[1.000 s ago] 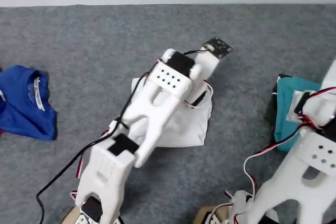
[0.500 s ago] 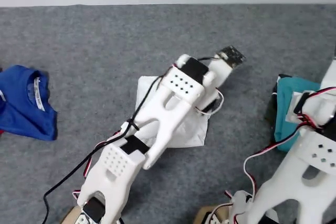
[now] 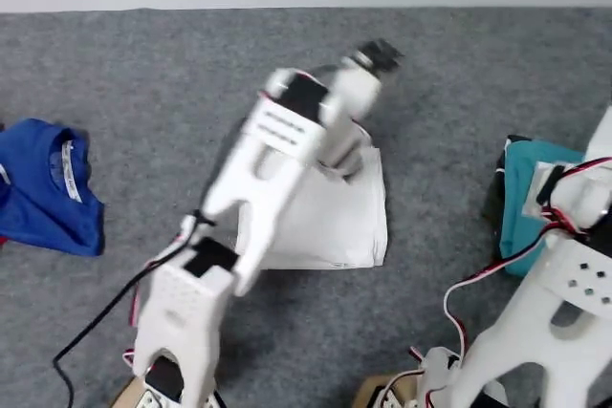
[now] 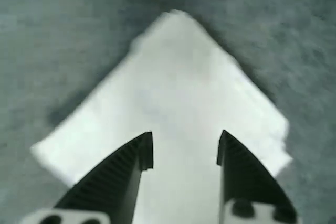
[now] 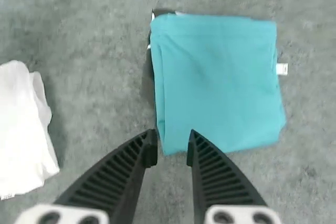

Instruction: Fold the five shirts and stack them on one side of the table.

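Three shirts lie in plain sight on the grey counter (image 3: 143,64). At the left edge, the blue shirt (image 3: 48,188) sits where it was a second ago, rumpled and unfolded.

In the middle, the left arm (image 3: 277,160) has swung. A second ago it lay across the white shirt (image 3: 330,222) pointing far and to the right. It then reached further right, and now it has pulled back toward the far left, blurred with motion. The white shirt has come out from under it as a flat, nearly square packet with its right edge bare.

On the right, the folded teal shirt (image 3: 531,203), with a dark layer (image 3: 497,203) showing under its edge, has not moved, nor has the right arm (image 3: 564,312).

We judge that the white shirt's fold is done or nearly so, and that it has been let go. It lies well apart from the teal shirt, so carrying it over to that pile looks like the coming step. The blue shirt has yet to be folded.

The left jaws stand wide apart over the white shirt and grip nothing; we cannot tell whether their tips touch the cloth. The right jaws are parted only narrowly and are empty, hanging high over the teal shirt.
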Controlling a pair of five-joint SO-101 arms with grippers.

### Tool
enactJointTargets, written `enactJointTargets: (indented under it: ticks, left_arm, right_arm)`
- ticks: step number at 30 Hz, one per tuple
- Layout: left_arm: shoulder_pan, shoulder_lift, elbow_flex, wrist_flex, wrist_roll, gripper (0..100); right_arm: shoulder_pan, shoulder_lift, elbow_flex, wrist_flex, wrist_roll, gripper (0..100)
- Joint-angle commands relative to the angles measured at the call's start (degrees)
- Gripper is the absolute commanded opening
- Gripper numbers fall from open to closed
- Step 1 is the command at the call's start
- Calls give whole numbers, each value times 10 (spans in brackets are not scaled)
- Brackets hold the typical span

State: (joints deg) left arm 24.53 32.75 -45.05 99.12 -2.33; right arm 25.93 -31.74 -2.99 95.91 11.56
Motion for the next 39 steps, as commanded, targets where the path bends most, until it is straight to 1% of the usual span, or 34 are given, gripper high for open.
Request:
enactJointTargets:
  ticks: [1,3,5,6,8,11,14,18,22,26,31,35,39]
  left_arm:
    - [-63,-92,-5,14,-5,107]
    - [-86,-128,7,14,-6,9]
    - [-111,-170,37,15,-7,9]
    - [-124,-197,58,15,-10,4]
    - [-152,-256,109,15,-10,3]
    - [-200,-345,196,15,-12,4]
    - [-265,-421,291,14,-47,4]
    - [-389,-491,388,1,-68,4]
    - [-515,-518,451,-40,-70,4]
    - [-598,-518,481,-69,-71,5]
    - [-641,-518,485,-70,-72,5]
    - [-650,-518,485,-70,-72,5]
    - [-650,-518,485,-69,-72,5]
  right_arm:
    - [-59,-7,0,-11,2,111]
    - [-108,-7,9,-11,2,110]
    - [-160,-8,31,-11,2,103]
    - [-187,-9,43,-11,2,83]
    - [-242,-8,69,-14,2,11]
    - [-325,-8,116,-20,-1,18]
    - [-407,-7,164,-76,-33,11]
    - [-500,-7,222,-185,-44,9]
    - [-579,7,285,-283,-43,9]
    - [-637,70,304,-342,-45,9]
    - [-680,172,302,-413,-45,9]
    - [-705,258,302,-460,-47,9]
    - [-727,339,302,-466,-47,9]
